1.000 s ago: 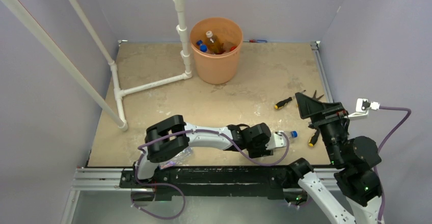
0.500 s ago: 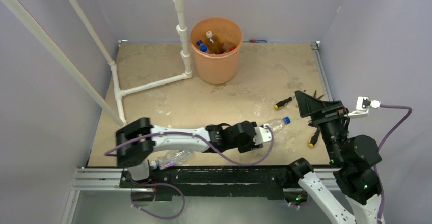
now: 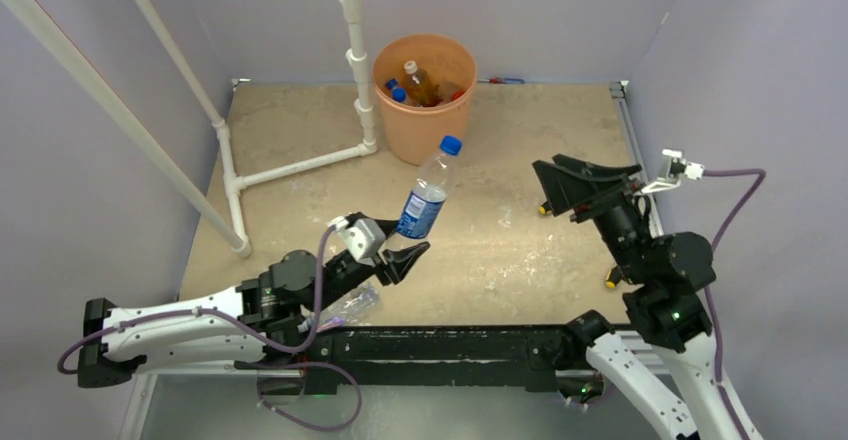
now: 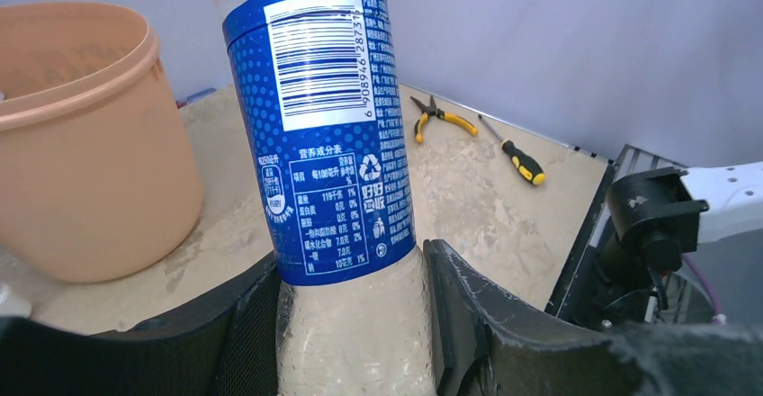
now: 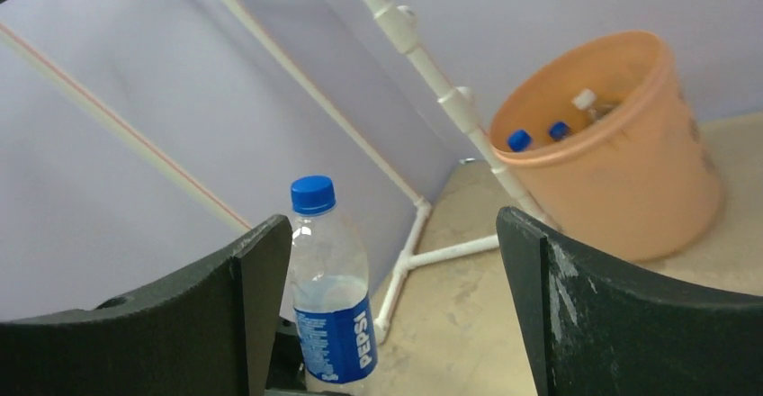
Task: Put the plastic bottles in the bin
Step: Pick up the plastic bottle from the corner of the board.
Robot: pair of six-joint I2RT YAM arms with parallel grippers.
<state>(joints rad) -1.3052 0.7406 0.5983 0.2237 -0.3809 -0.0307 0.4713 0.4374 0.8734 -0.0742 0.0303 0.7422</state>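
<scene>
My left gripper [image 3: 392, 252] is shut on the base of a clear Pepsi bottle [image 3: 424, 196] with a blue cap and blue label. It holds the bottle upright in the air over the middle of the table, cap toward the orange bin [image 3: 425, 110]. The bottle fills the left wrist view [image 4: 319, 126], with the bin [image 4: 81, 153] at its left. The bin holds several bottles [image 3: 415, 84]. Another clear bottle [image 3: 345, 308] lies at the near table edge under the left arm. My right gripper [image 3: 585, 188] is open and empty at the right. Its view shows the held bottle [image 5: 333, 306] and the bin [image 5: 621, 162].
A white pipe frame [image 3: 300, 165] stands left of the bin, with slanted poles [image 3: 90, 80] over the left side. Yellow-handled screwdrivers [image 3: 546, 205] [image 3: 610, 280] and pliers [image 4: 436, 115] lie at the right. Purple walls close in on three sides.
The left arm swung back to the left and lifted the Pepsi bottle from low near the table's front right to upright in the air. The right gripper moved up and left.
</scene>
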